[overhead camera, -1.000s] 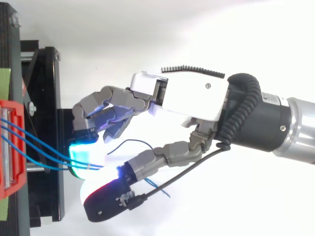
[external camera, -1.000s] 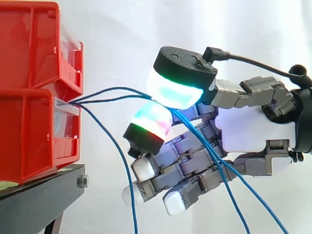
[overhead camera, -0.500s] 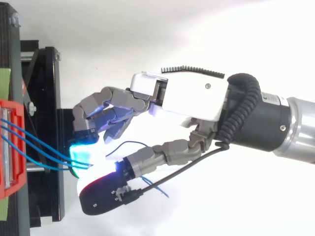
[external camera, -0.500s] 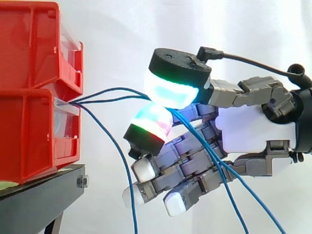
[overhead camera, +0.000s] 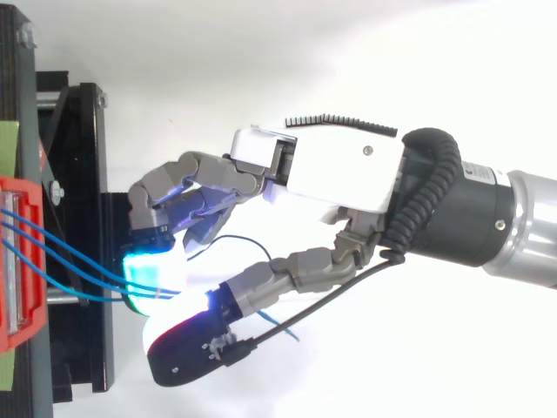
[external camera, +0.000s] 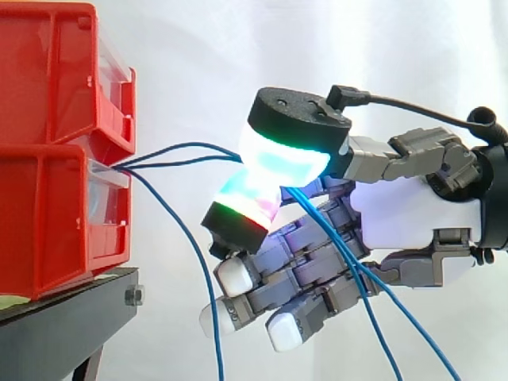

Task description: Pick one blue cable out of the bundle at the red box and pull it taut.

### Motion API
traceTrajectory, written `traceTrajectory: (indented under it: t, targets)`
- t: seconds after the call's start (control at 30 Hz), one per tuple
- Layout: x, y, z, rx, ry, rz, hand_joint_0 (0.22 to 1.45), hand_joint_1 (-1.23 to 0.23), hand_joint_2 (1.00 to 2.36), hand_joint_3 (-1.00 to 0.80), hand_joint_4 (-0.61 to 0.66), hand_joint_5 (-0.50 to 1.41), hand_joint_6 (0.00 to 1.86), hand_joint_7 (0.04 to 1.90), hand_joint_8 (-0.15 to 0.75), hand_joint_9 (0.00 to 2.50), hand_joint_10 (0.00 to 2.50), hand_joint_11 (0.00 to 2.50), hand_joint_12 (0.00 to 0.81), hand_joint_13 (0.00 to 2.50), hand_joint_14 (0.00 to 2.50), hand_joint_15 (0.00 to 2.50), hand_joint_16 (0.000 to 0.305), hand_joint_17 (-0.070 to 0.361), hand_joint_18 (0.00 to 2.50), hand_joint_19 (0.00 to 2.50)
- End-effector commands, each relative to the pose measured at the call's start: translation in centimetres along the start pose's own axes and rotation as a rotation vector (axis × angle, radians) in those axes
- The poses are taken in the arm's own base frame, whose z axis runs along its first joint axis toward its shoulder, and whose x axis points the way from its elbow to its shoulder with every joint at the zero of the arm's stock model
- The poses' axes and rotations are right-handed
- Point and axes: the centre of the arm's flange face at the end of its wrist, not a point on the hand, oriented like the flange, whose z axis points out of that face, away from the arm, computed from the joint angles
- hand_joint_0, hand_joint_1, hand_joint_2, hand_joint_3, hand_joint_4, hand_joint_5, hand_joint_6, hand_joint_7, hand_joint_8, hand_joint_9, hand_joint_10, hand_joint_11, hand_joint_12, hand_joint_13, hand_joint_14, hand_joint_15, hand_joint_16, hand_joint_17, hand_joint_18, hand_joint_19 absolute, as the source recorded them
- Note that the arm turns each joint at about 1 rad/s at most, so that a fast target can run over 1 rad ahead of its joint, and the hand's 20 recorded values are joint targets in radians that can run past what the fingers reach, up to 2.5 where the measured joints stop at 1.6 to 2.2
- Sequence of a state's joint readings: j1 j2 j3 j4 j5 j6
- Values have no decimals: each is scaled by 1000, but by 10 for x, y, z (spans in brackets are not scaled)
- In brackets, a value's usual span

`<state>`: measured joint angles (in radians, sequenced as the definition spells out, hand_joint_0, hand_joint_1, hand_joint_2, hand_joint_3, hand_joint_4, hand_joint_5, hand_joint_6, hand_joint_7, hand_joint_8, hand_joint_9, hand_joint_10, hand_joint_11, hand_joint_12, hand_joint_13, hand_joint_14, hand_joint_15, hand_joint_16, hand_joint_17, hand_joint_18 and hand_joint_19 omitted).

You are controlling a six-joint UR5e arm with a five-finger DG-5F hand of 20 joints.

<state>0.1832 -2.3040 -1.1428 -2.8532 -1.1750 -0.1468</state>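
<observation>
Coming in from the right, the hand (external camera: pixel 413 214) pinches two blue cables (external camera: pixel 186 148) between two glowing pads (external camera: pixel 286 155) that press together, while its other fingers are curled below. Both cables leave the front of the lower red box (external camera: pixel 48 222), go almost level to the pinch, then fall down across the palm. A third cable (external camera: pixel 194 254) hangs loose from the same box, near the black stand (external camera: pixel 63 317).

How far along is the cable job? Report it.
Done: the hand is at the bundle by the red box. In hand: its pads pinch blue cables, seemingly two; a third cable hangs free. Left: isolating one and pulling it taut; the pinched strands bow, slack.
</observation>
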Motion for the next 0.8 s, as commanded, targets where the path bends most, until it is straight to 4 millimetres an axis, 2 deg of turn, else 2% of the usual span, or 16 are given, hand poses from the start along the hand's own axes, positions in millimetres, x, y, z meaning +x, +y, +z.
traceTrajectory:
  t: [0.0,0.1,0.23,0.33,0.47,0.63,0.77]
  targets:
    - [1,0,0,0,-1,0,520,-722,1000,-500,240,-215,840,1166,377,658,16,832,447,594,6,241,61,138,776,445]
    - [1,0,0,0,1,0,498,-603,1000,-500,261,-207,836,1169,397,680,14,819,459,606,6,241,64,143,793,456]
    - [1,0,0,-2,1,0,518,-532,1000,-500,256,-203,829,1165,397,688,15,822,455,606,6,245,63,142,789,473]
    - [1,0,0,-3,0,-1,553,-551,1000,-500,248,-201,820,1173,387,683,15,806,445,603,7,250,61,137,767,483]
    - [1,0,0,0,1,-2,570,-625,1008,-398,248,-206,814,1199,385,678,16,821,444,599,7,252,61,137,763,483]
    - [1,0,0,0,1,-2,571,-649,1008,-396,250,-207,815,1206,383,672,16,816,444,597,7,252,61,136,763,486]
    - [1,0,0,-2,1,-1,598,-663,1013,-321,248,-207,828,1214,381,670,17,813,441,598,7,249,60,134,762,479]
